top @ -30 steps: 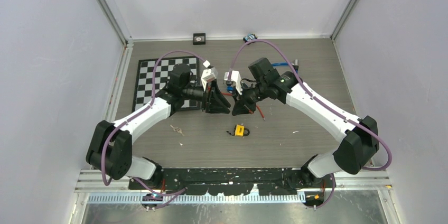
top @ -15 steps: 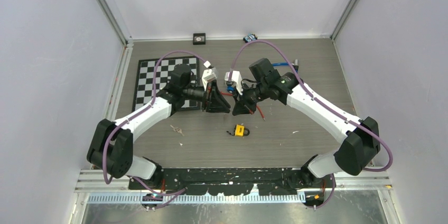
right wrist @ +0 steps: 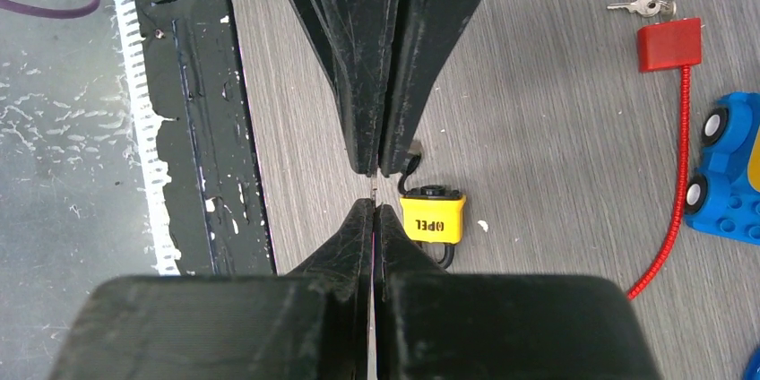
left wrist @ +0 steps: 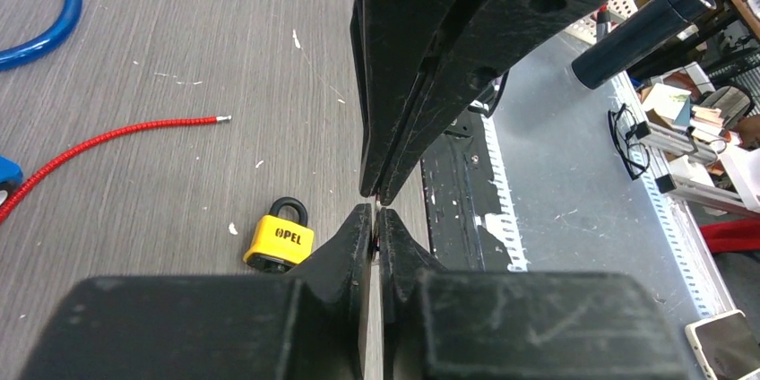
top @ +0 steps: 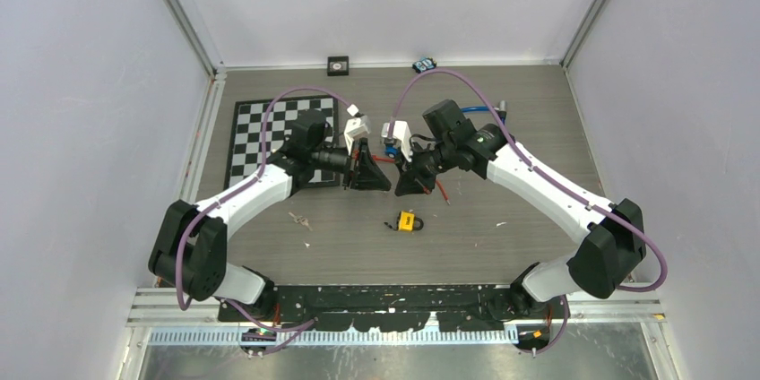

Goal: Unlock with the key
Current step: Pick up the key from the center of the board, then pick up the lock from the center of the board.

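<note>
While the right end effector and left end effector hang tip to tip above the bench, the right has a thin key and the left is closing on it. I'd call this a handover from right to left, with unlocking not begun.

Right end effector: fingers together, a thin key sticking out between. Left end effector: fingers drawn to a hairline slit, tips almost meeting the right's. Can't tell whether the key is pinched there yet.

The padlock lies flat on the bench, below and just beside the tips. Another key lies flat too, well apart from both end effectors, next to a red block.

Next move, my read: one end effector opens and drops onto the padlock. It pins the padlock body so the keyway is reachable.

Materials:
- **Padlock:** small yellow block with a smooth coating, black lettering and a dark rounded shackle.
- **Key on the bench:** thin bright metal on a ring, flush to the surface, so likely an awkward pick.
- **Bench:** matte grey wood-grain.
- **Fingers:** black scuffed wedges.
</note>
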`<state>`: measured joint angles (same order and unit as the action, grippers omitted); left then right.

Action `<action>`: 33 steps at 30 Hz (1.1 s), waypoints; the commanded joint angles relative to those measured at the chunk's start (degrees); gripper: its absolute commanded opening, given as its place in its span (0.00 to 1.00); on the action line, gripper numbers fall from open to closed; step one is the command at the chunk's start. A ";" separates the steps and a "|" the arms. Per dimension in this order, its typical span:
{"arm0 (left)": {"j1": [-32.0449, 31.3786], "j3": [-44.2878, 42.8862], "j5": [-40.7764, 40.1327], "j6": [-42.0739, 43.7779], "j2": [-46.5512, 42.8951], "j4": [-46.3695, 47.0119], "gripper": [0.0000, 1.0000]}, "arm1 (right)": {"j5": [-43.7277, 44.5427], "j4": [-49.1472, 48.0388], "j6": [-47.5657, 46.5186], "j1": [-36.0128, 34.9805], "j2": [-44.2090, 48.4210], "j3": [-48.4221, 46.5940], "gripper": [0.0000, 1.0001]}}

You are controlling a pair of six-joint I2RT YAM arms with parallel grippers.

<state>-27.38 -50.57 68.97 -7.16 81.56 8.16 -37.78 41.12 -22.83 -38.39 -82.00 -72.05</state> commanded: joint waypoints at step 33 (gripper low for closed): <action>10.75 -8.99 -9.35 22.03 -12.12 -45.14 0.00 | 13.52 -9.65 -2.50 -1.46 -5.55 10.97 0.78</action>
<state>-19.29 -56.53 59.46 10.41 71.55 -27.99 -27.20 33.89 -22.63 -37.04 -83.53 -60.90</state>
